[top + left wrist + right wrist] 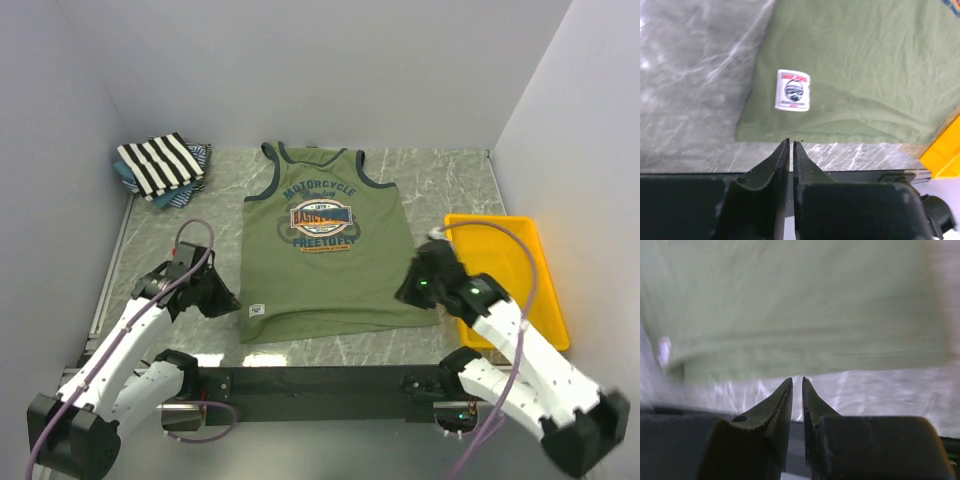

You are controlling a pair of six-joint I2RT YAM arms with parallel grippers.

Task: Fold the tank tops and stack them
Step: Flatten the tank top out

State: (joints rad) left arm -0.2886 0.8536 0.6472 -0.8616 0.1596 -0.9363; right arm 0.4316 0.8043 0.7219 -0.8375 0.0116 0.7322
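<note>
my left pincer (pixel 791 142): all but closed, empty. my right pincer (pixel 797 380): narrowly ajar, empty. both sit at the near hem of the green tank top (pixel 325 250), flat on the table (pixel 440 180), likely to pinch corners for folding.

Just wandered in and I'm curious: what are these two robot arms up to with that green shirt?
They're folding tank tops. An olive green tank top lies spread flat on the table, print up. The left gripper and right gripper sit by its two near corners, holding nothing; the left's jaws are almost closed, the right's slightly parted. A striped top is already folded on blue patterned ones in the far left corner.
</note>
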